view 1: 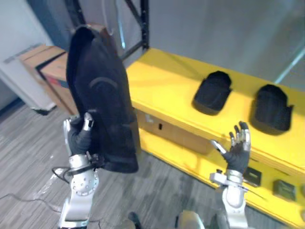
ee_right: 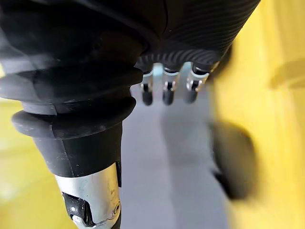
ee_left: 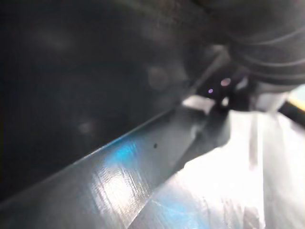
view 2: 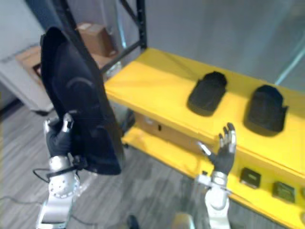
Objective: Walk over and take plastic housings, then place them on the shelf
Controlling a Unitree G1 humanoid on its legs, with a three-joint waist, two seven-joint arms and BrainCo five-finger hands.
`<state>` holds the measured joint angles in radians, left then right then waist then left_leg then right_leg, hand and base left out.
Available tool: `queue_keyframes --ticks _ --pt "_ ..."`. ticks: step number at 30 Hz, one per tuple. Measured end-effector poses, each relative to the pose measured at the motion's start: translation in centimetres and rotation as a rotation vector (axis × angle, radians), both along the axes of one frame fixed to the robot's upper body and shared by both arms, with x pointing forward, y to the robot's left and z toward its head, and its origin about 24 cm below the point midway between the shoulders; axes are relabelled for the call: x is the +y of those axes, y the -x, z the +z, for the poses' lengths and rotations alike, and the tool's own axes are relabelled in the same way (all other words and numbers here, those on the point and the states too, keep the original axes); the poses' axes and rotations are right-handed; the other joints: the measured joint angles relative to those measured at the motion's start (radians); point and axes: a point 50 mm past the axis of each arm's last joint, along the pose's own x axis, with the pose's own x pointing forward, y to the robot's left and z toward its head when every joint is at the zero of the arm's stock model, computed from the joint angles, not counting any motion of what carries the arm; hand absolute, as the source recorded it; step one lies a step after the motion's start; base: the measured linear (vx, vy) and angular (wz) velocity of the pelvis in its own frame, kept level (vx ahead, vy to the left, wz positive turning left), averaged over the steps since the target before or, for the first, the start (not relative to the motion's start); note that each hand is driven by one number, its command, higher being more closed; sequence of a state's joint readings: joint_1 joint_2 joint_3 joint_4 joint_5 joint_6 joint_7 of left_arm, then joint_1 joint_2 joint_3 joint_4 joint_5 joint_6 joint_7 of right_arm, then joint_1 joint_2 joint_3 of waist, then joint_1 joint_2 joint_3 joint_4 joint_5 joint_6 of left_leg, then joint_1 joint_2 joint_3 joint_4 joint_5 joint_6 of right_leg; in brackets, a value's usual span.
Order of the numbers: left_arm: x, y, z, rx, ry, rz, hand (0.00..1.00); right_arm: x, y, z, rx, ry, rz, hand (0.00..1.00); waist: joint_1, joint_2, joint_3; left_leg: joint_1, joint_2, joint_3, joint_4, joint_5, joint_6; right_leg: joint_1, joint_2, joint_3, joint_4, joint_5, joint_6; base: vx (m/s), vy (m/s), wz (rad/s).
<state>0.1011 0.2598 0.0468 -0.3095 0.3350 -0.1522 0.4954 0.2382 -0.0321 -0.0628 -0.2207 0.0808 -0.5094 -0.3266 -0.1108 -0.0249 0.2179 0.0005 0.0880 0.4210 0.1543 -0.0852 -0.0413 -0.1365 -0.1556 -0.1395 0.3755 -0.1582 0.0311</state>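
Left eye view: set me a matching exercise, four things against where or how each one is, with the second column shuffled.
Things:
1. large black housing
2. right hand
3. two smaller black housings
4. cardboard boxes

States:
A. lying on the yellow shelf
B. open, raised, holding nothing
C. standing past the shelf's left end
D. gripped upright by the left hand

Pairs: 1-D, 2-B, 3-A, 4-C

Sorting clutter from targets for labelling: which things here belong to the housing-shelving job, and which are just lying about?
Job: black plastic housing gripped in the left hand; yellow shelf; two housings already on it; open right hand.
Lying about: cardboard boxes; small dark parts on the lower level.
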Motion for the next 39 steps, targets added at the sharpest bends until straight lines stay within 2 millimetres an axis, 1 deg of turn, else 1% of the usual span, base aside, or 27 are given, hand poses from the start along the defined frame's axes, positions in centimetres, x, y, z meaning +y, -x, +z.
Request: queue_keyframes --ticks 3,5,7,8,10,12,14,15,16,17,18,19,20,21,22,23,25,27,28,29,31,32,33,35,36,37,39 --pt "-0.3 0.0 -0.8 0.033 0.023 0.004 1.00 -1.5 0.5 1.5 -0.066 0.074 -0.057 0.00 -0.012 0.059 -0.011 -0.009 0.033 0.002 0.006 -0.007 -0.018 -0.001 0.026 -0.017 -0.030 -0.011 0.007 0.15 -0.138 -0.06" --pt "-0.5 -0.1 -0.9 0.026 0.041 0.013 1.00 -2.5 0.9 1.9 -0.085 0.086 -0.112 0.00 -0.013 0.082 -0.014 -0.021 0.067 0.003 0.068 -0.018 -0.024 0.009 0.046 -0.019 -0.028 -0.040 -0.010 0.21 -0.173 0.01" --pt "-0.4 -0.2 -1.3 0.035 0.060 0.033 1.00 -3.0 1.1 1.9 -0.089 0.077 -0.151 0.00 -0.010 0.074 -0.007 -0.075 0.124 -0.002 0.282 -0.027 -0.012 0.054 0.055 -0.019 -0.027 -0.065 -0.022 0.21 -0.200 -0.09" --pt "-0.3 -0.1 -1.6 0.048 0.065 0.040 1.00 -3.0 1.3 2.2 -0.104 0.075 -0.162 0.00 -0.007 0.079 -0.007 -0.121 0.181 -0.010 0.444 -0.025 -0.007 0.093 0.072 -0.015 -0.032 -0.075 -0.034 0.22 -0.158 -0.25" --pt "-0.4 0.0 -1.8 0.057 0.077 0.038 1.00 -3.0 1.6 2.8 -0.150 0.072 -0.174 0.00 -0.004 0.084 -0.007 -0.166 0.212 -0.057 0.562 -0.045 -0.001 0.141 0.084 -0.002 -0.042 -0.078 -0.038 0.33 -0.076 -0.41" --pt "-0.5 0.0 -1.9 0.062 0.081 0.037 1.00 -3.1 1.7 3.5 -0.199 0.071 -0.192 0.00 0.010 0.093 -0.013 -0.171 0.190 -0.064 0.505 -0.075 0.012 0.157 0.069 0.041 -0.055 -0.078 -0.038 0.30 0.050 -0.62" --pt "-0.5 0.1 -1.9 0.059 0.082 0.037 1.00 -3.2 1.6 3.8 -0.220 0.065 -0.207 0.00 0.018 0.085 -0.009 -0.177 0.134 -0.137 0.376 -0.075 0.013 0.166 0.040 0.105 -0.066 -0.078 -0.038 0.25 0.135 -0.60" --pt "-0.5 0.2 -1.9 0.062 0.083 0.038 1.00 -3.1 1.4 4.0 -0.233 0.061 -0.211 0.00 0.021 0.080 -0.006 -0.177 0.107 -0.213 0.289 -0.072 0.011 0.176 0.028 0.149 -0.074 -0.078 -0.038 0.25 0.231 -0.86" --pt "-0.4 0.6 -2.0 0.065 0.082 0.046 1.00 -2.9 1.1 4.4 -0.254 0.061 -0.210 0.00 0.030 0.081 -0.006 -0.176 0.097 -0.302 0.216 -0.066 0.002 0.176 0.027 0.212 -0.074 -0.079 -0.037 0.26 0.268 -0.99" --pt "-0.3 0.8 -2.0 0.067 0.083 0.049 1.00 -2.9 0.9 4.5 -0.261 0.063 -0.211 0.00 0.039 0.082 -0.007 -0.173 0.095 -0.342 0.188 -0.059 -0.006 0.176 0.027 0.238 -0.073 -0.081 -0.033 0.27 0.333 -1.26" --pt "-0.2 1.1 -2.1 0.070 0.085 0.058 1.00 -2.9 0.6 4.6 -0.268 0.071 -0.235 0.00 0.052 0.085 -0.009 -0.153 0.098 -0.388 0.134 -0.027 -0.017 0.176 0.029 0.282 -0.065 -0.091 -0.004 0.27 0.381 -1.35" --pt "-0.1 1.3 -2.2 0.070 0.086 0.068 1.00 -3.1 0.6 4.8 -0.278 0.078 -0.258 0.00 0.061 0.104 -0.020 -0.137 0.111 -0.386 0.108 0.047 -0.019 0.180 0.028 0.317 -0.053 -0.119 0.060 0.27 0.403 -1.27" --pt "-0.1 1.4 -2.3 0.071 0.083 0.073 1.00 -3.2 0.7 4.6 -0.270 0.072 -0.278 0.00 0.062 0.091 -0.027 -0.129 0.111 -0.380 0.138 -0.006 -0.105 0.181 0.017 0.338 -0.050 -0.140 0.096 0.23 0.418 -0.92" --pt "0.0 1.3 -2.3 0.074 0.082 0.083 1.00 -3.4 1.2 3.7 -0.230 0.033 -0.343 0.00 0.049 0.043 -0.032 -0.127 0.075 -0.347 0.173 -0.043 -0.105 0.176 -0.030 0.360 -0.051 -0.138 0.115 0.19 0.451 -0.56" --pt "0.3 1.3 -2.4 0.081 0.077 0.096 1.00 -3.7 1.8 3.0 -0.199 -0.014 -0.410 0.00 0.039 0.020 -0.042 -0.124 0.059 -0.319 0.174 -0.060 -0.095 0.164 -0.054 0.360 -0.059 -0.099 0.126 0.14 0.354 -0.48" --pt "0.6 1.2 -2.4 0.085 0.070 0.107 1.00 -4.0 2.2 2.6 -0.184 -0.038 -0.457 0.00 0.035 0.014 -0.045 -0.121 0.058 -0.301 0.171 -0.064 -0.089 0.154 -0.059 0.359 -0.061 -0.071 0.131 0.13 0.373 -0.64" --pt "2.7 1.5 -2.1 0.097 0.043 0.211 1.00 -4.9 3.8 1.1 -0.140 -0.123 -0.629 0.00 0.027 0.004 -0.051 -0.099 0.071 -0.208 0.160 -0.072 -0.075 0.111 -0.071 0.299 -0.084 0.037 0.150 0.09 0.296 -0.96" --pt "4.2 1.9 -1.9 0.093 0.041 0.294 1.00 -5.5 4.9 -0.1 -0.073 -0.129 -0.754 0.00 0.020 0.013 -0.046 -0.083 0.082 -0.155 0.148 -0.078 -0.064 0.103 -0.077 0.192 -0.135 0.107 0.126 0.03 0.170 -0.94" --pt "4.8 2.1 -1.7 0.079 0.041 0.331 1.00 -5.9 5.7 -1.4 0.002 -0.127 -0.825 0.00 0.017 0.012 -0.046 -0.071 0.082 -0.130 0.123 -0.078 -0.064 0.103 -0.081 0.143 -0.175 0.129 0.111 0.01 0.114 -0.76" --pt "5.0 2.2 -1.7 0.074 0.041 0.346 1.00 -6.2 6.3 -2.2 0.055 -0.122 -0.867 0.00 0.016 0.006 -0.049 -0.070 0.080 -0.117 0.115 -0.076 -0.062 0.103 -0.083 0.129 -0.193 0.135 0.106 0.00 0.069 -0.57" --pt "5.6 2.7 -1.8 0.073 0.044 0.384 1.00 -6.9 8.2 -5.0 0.228 -0.106 -0.976 0.00 0.017 0.000 -0.053 -0.070 0.076 -0.091 0.112 -0.076 -0.061 0.105 -0.090 0.109 -0.238 0.139 0.103 -0.02 0.013 -0.38" --pt "5.8 3.0 -2.0 0.076 0.061 0.406 1.00 -7.8 10.1 -7.3 0.360 -0.103 -1.076 0.00 0.016 0.010 -0.047 -0.070 0.075 -0.080 0.112 -0.075 -0.062 0.106 -0.089 0.104 -0.258 0.138 0.104 -0.03 -0.030 -0.23" --pt "5.8 3.1 -2.1 0.074 0.078 0.415 1.00 -8.3 11.2 -8.4 0.430 -0.094 -1.128 0.00 0.013 0.018 -0.043 -0.068 0.077 -0.080 0.109 -0.072 -0.067 0.111 -0.087 0.092 -0.266 0.137 0.106 -0.05 -0.063 -0.21" --pt "5.9 3.2 -2.3 0.077 0.115 0.418 1.00 -9.5 14.2 -10.5 0.578 -0.075 -1.235 0.00 0.008 0.059 -0.034 -0.042 0.078 -0.068 0.073 -0.051 -0.080 0.123 -0.083 0.075 -0.283 0.127 0.120 -0.05 -0.079 -0.13" --pt "5.9 3.2 -2.3 0.078 0.122 0.416 1.00 -9.6 14.6 -10.8 0.597 -0.073 -1.245 0.00 0.007 0.064 -0.034 -0.037 0.079 -0.066 0.066 -0.048 -0.082 0.123 -0.081 0.075 -0.283 0.127 0.120 -0.03 -0.060 -0.10" --pt "6.0 3.2 -2.4 0.083 0.133 0.411 1.00 -10.1 15.9 -11.9 0.680 -0.068 -1.275 0.00 -0.004 0.088 -0.045 -0.027 0.082 -0.059 0.038 -0.032 -0.088 0.122 -0.074 0.075 -0.284 0.127 0.120 -0.02 -0.074 -0.09" --pt "6.2 2.9 -2.3 0.107 0.139 0.388 1.00 -10.4 17.5 -13.5 0.800 -0.087 -1.248 0.00 -0.013 0.113 -0.060 0.010 0.088 -0.054 -0.009 -0.008 -0.098 0.138 -0.060 0.075 -0.292 0.128 0.121 -0.01 -0.074 -0.09"
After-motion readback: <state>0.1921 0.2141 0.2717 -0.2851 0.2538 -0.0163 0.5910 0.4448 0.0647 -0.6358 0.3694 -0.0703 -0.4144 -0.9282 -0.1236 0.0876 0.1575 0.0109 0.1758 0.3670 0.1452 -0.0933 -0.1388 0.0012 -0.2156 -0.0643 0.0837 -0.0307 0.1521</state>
